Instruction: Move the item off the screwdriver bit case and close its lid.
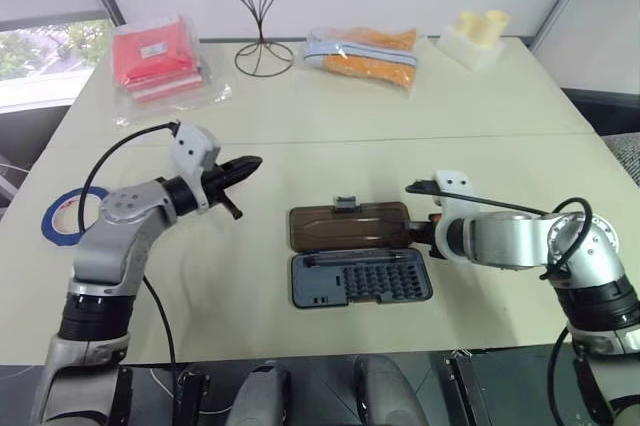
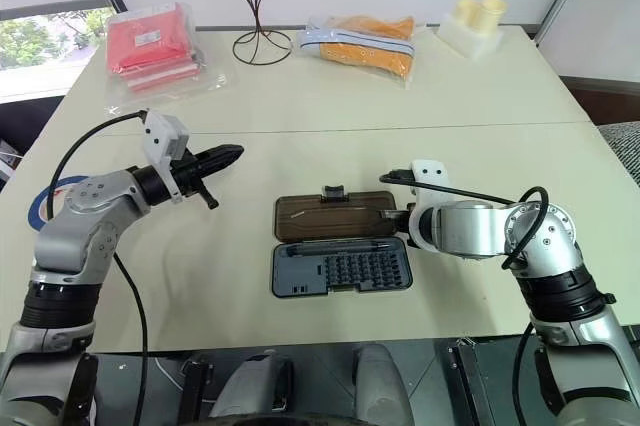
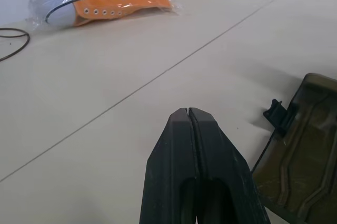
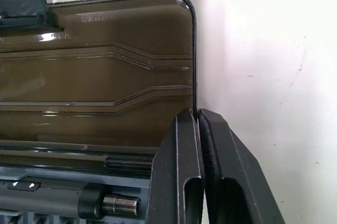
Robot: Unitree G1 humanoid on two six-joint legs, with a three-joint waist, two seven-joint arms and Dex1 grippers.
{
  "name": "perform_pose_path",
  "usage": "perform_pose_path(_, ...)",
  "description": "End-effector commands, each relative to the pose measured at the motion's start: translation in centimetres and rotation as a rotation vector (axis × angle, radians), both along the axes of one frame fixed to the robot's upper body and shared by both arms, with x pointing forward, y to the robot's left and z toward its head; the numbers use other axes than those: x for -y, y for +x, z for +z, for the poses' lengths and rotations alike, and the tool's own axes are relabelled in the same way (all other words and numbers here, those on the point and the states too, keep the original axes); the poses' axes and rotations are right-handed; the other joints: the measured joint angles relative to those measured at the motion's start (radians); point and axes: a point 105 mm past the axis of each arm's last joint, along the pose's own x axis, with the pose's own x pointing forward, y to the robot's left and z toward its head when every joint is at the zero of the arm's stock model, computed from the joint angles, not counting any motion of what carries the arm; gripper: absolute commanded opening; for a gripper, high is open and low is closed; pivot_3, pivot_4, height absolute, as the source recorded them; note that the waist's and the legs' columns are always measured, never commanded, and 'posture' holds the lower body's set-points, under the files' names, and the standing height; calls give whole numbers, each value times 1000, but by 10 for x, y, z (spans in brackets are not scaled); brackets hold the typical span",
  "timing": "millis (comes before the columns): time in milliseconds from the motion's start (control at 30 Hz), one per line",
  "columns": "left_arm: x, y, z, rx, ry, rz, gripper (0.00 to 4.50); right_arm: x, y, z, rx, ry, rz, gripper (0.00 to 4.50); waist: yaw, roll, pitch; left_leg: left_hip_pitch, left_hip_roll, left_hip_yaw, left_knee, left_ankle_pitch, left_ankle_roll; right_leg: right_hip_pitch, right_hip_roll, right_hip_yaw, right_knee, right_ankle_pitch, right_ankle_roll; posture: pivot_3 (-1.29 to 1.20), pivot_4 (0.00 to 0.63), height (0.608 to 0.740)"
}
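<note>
The screwdriver bit case (image 1: 360, 279) lies open near the table's front edge, its dark tray showing rows of bits. Its smoky-brown lid (image 1: 348, 227) lies flat on the table behind the tray, latch tab (image 1: 346, 205) on the far edge. Nothing rests on the case. My right gripper (image 4: 196, 114) is shut, tips against the lid's (image 4: 105, 66) right short edge, close to the hinge. My left gripper (image 1: 255, 162) is shut and empty, level above the table, left of and behind the case.
A blue tape roll (image 1: 62, 214) lies at the left edge. Along the back stand a red bagged package (image 1: 155, 56), a wire stand (image 1: 262, 46), bagged orange shoes (image 1: 365, 49) and a pale yellow object (image 1: 478, 34).
</note>
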Motion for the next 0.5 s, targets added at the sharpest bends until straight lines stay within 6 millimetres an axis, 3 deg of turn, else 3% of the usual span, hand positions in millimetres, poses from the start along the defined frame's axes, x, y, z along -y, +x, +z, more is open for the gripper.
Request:
perform_pose_path(33,3,0,10,51,4,-14,0,-8,-5,5,15,14,56,81,0,0,0,0,0,0,0,0,0,0,0,0,0,0,0,0,150,740)
perform_pose_path(500,3,-2,9,48,2,-13,0,-2,-8,10,16,-67,132,81,6,0,0,-1,0,0,0,0,0,0,0,0,-3,0,0,0,150,740)
